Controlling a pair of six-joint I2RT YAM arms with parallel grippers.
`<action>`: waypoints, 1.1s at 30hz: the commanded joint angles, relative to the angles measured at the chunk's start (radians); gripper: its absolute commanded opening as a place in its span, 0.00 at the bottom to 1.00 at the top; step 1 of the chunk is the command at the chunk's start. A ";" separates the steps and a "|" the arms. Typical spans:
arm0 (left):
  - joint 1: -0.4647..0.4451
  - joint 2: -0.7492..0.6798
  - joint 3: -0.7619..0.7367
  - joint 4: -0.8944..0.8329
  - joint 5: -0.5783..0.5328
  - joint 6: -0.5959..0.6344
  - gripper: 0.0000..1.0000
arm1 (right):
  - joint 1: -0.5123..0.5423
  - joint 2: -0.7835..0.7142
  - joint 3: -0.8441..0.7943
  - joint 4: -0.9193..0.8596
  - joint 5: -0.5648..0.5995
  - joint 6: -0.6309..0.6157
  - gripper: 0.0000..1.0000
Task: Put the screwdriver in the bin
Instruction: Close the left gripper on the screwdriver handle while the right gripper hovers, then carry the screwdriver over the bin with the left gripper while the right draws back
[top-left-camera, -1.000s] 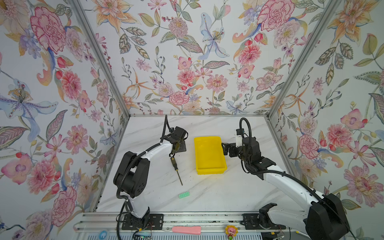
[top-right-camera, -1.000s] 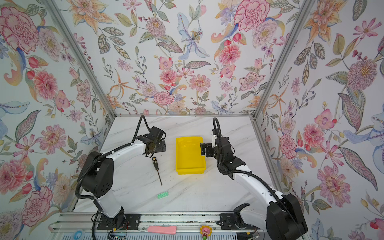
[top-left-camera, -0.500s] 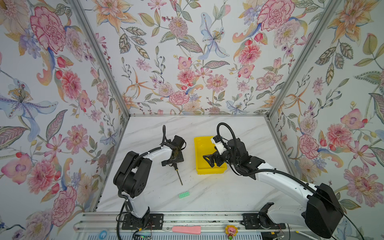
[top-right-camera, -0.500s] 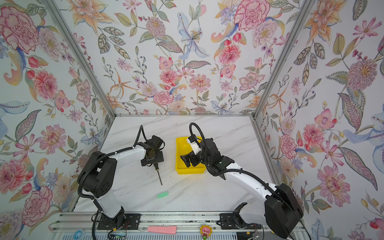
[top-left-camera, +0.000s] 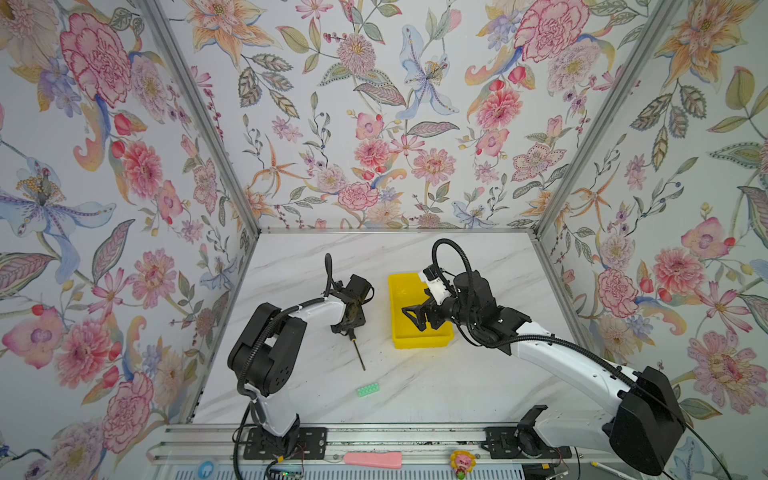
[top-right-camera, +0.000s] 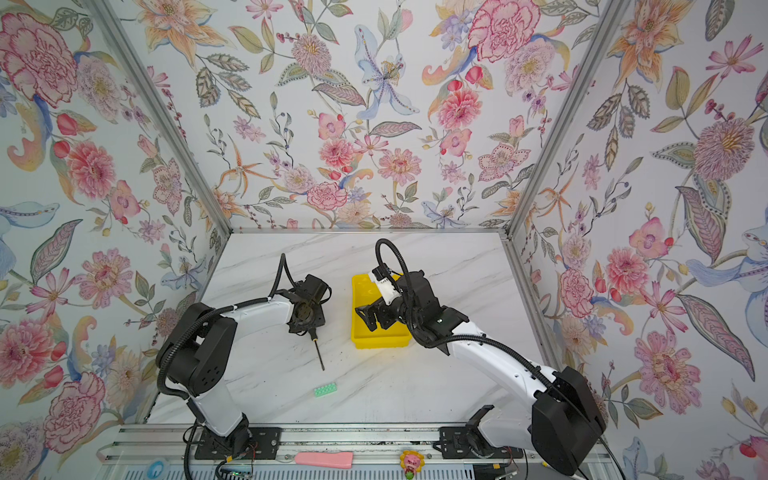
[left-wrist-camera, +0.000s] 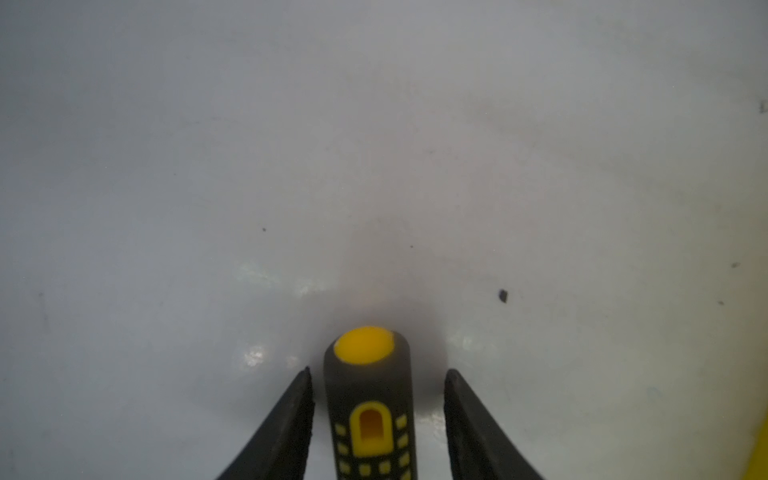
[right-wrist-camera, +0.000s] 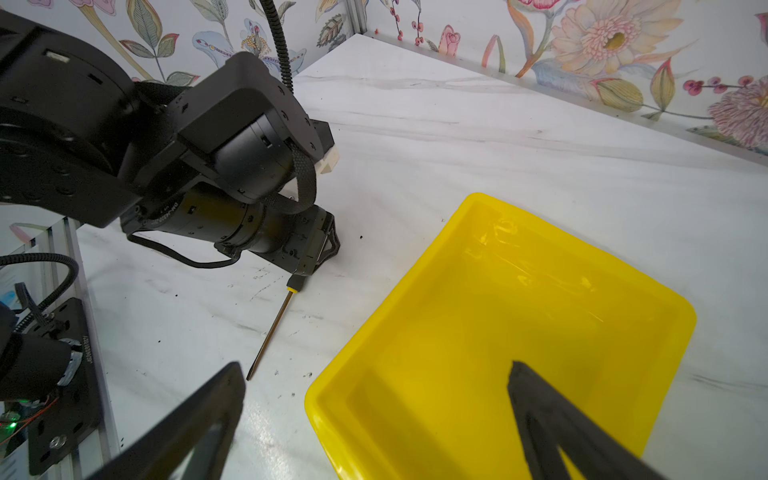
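Black and yellow, the screwdriver (left-wrist-camera: 370, 419) was seen lying flat on the marble table (top-left-camera: 415, 390) between the fingers of the left gripper (left-wrist-camera: 378, 374), which were held slightly apart from its handle, not clamped. The bin (right-wrist-camera: 540, 332) was seen directly beneath the widely spread right gripper (right-wrist-camera: 378, 365).

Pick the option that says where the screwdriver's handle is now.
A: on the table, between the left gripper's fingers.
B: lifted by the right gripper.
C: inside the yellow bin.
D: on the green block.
A: the left wrist view shows the screwdriver handle between the fingers of the left gripper; no tool shows in the bin.
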 joint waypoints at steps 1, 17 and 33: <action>-0.015 0.026 -0.020 -0.005 0.019 -0.012 0.42 | 0.002 -0.034 0.015 -0.012 0.026 0.019 0.99; -0.072 -0.054 0.295 -0.206 -0.110 0.089 0.15 | -0.113 -0.140 -0.086 0.073 0.070 0.242 0.99; -0.275 0.341 1.066 -0.392 -0.079 0.148 0.20 | -0.345 -0.347 -0.174 -0.042 0.164 0.291 0.99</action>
